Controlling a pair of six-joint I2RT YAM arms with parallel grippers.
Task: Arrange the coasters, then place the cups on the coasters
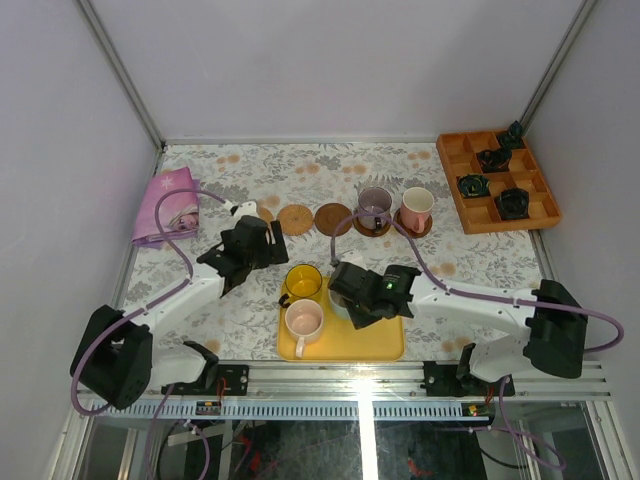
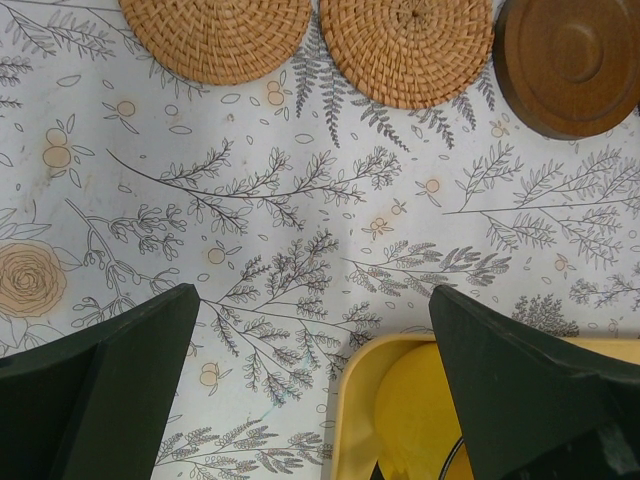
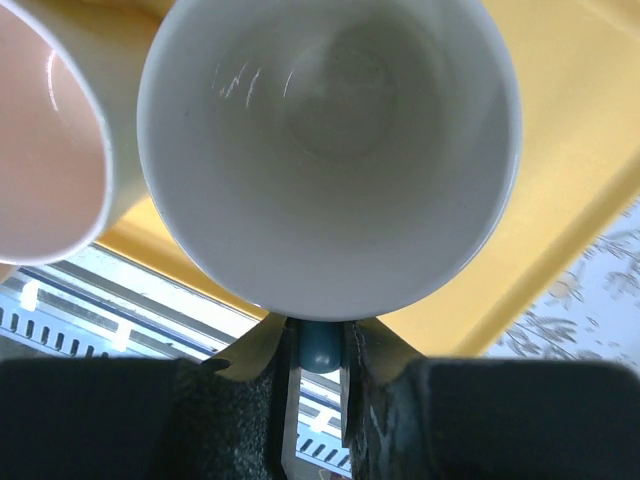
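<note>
Coasters (image 1: 297,219) line the tablecloth (image 1: 200,300) in the overhead view, the two rightmost under the purple-grey cup (image 1: 375,208) and the salmon cup (image 1: 416,208). On the left wrist view the left gripper (image 2: 312,295) gapes wide and empty, near two woven coasters (image 2: 405,45). On the right wrist view the right gripper (image 3: 318,350) pinches the white cup (image 3: 330,150) by its blue handle (image 3: 320,345), over the yellow tray (image 3: 570,200).
</note>
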